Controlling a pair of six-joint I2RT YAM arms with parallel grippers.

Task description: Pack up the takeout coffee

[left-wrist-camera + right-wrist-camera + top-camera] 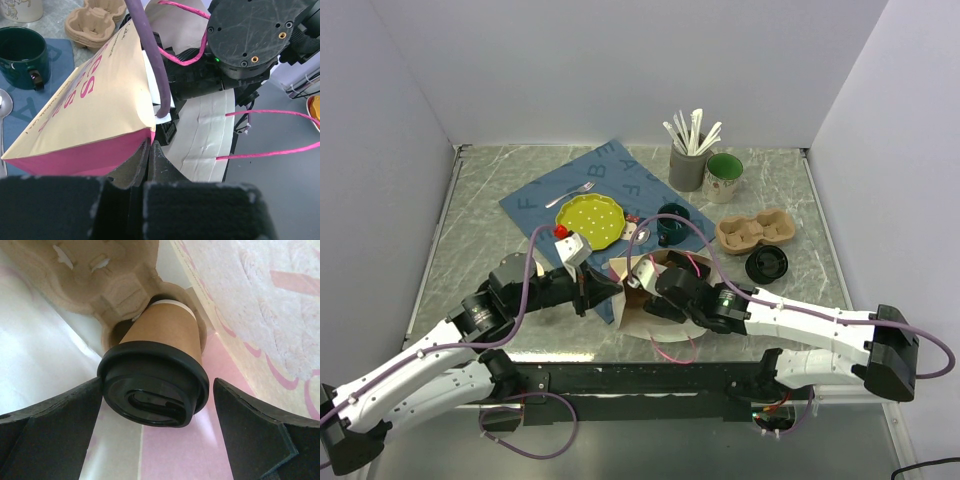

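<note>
- Robotics lab test booth.
- Plain white panel walls (pixel 620 70) around grey marble-patterned desk (pixel 470 230).
- White-and-black left arm (pixel 430 365) and right arm (pixel 810 320) bolted at near edge, purple cable (pixel 526 280) trailing.

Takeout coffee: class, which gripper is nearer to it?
Right. The right gripper sits open around the takeout coffee inside the paper bag; the left gripper pinches the bag's edge.

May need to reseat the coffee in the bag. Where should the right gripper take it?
Pinch the coffee cup on its kraft wall under the black lid, coming from the lid end. It leans toward the right gripper, base in the pulp carrier, open fingers flanking the lid.
</note>
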